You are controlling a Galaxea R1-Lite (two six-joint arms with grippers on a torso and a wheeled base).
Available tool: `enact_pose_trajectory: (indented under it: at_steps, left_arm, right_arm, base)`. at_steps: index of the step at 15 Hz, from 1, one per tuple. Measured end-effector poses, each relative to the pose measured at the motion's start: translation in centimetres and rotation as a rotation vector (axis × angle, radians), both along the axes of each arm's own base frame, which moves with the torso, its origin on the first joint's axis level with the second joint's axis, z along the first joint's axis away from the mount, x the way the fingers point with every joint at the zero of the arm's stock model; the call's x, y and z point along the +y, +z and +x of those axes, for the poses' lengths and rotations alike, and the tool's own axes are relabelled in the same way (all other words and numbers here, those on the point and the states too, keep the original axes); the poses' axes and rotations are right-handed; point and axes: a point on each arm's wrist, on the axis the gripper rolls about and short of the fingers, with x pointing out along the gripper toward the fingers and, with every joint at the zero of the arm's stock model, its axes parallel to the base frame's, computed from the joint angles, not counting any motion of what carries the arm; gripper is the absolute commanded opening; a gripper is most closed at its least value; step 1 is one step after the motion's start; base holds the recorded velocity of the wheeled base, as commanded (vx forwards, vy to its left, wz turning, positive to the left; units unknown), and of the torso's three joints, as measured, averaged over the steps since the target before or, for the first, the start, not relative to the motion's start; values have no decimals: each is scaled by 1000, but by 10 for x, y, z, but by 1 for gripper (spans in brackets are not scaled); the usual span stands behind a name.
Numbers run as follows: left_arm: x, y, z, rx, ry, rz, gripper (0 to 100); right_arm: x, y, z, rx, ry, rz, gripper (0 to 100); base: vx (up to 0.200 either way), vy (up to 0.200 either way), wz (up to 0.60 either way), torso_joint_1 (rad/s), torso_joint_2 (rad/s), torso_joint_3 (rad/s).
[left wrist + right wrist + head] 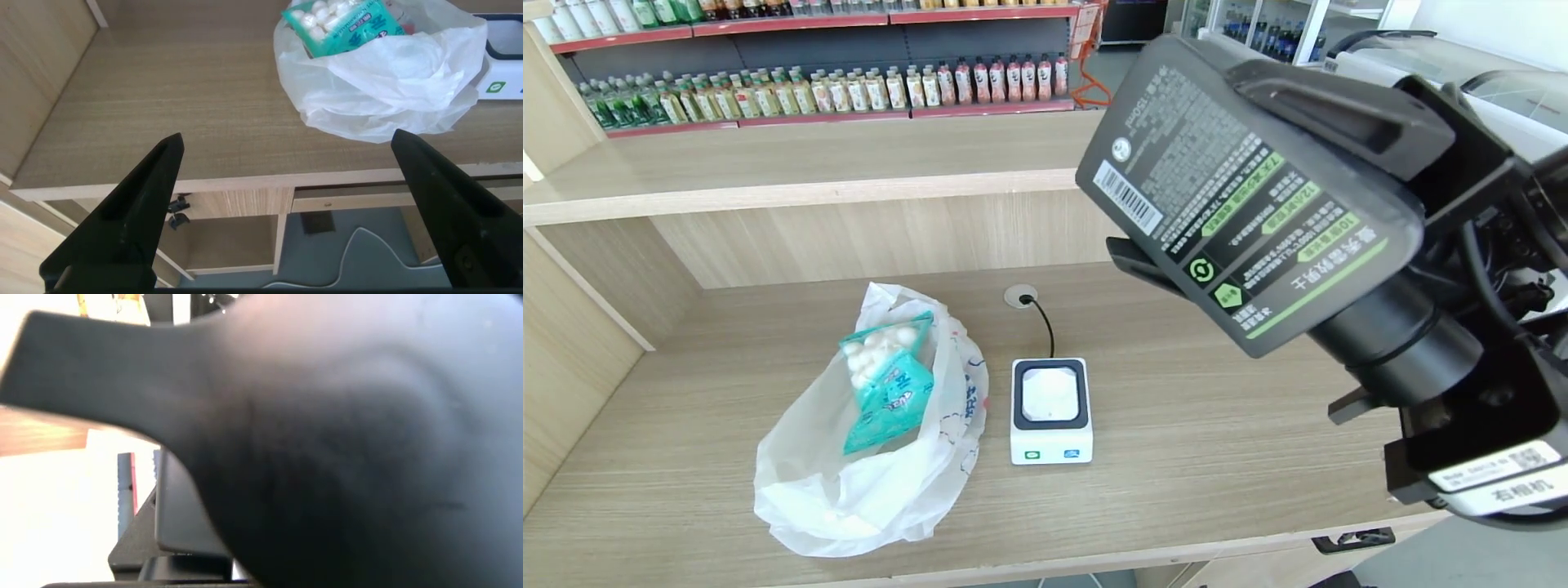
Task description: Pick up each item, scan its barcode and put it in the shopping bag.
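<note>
- Gripper on the right arm (pixel 1184 163) is clenched on a dark pack (pixel 1258 245), one finger across its top and one under its lower edge. It holds the pack high above the scanner (pixel 1050 408) and to the scanner's right.
- The pack's barcode (pixel 1127 196) sits at the corner nearest the scanner, but it faces up and away from the scanner's window.
- The step in hand looks like scanning. To do it well, roll the wrist until the barcode faces down, then lower the pack so that corner hangs squarely over the window, level and near the glass without touching it.
- Keep the grip firm through the turn, since a flat pack may slip.
- The bag (pixel 866 482) lies open just left of the scanner, with a teal pack (pixel 888 384) already inside, so the drop afterwards is a short sideways carry.
- Left gripper (pixel 288 139) is released, jaws wide, off the counter's (pixel 1217 441) front edge on the bag's side of the scanner.
</note>
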Motion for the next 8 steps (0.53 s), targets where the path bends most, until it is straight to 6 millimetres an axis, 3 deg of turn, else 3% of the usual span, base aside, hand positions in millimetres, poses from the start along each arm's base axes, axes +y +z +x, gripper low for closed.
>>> enact_pose_trajectory:
  at_steps: [8]
  left_arm:
    - [0, 0, 0, 0, 0, 0, 100]
  right_arm:
    - [-1, -8, -5, 67, -54, 35, 0]
  base:
    - [0, 0, 0, 0, 0, 0]
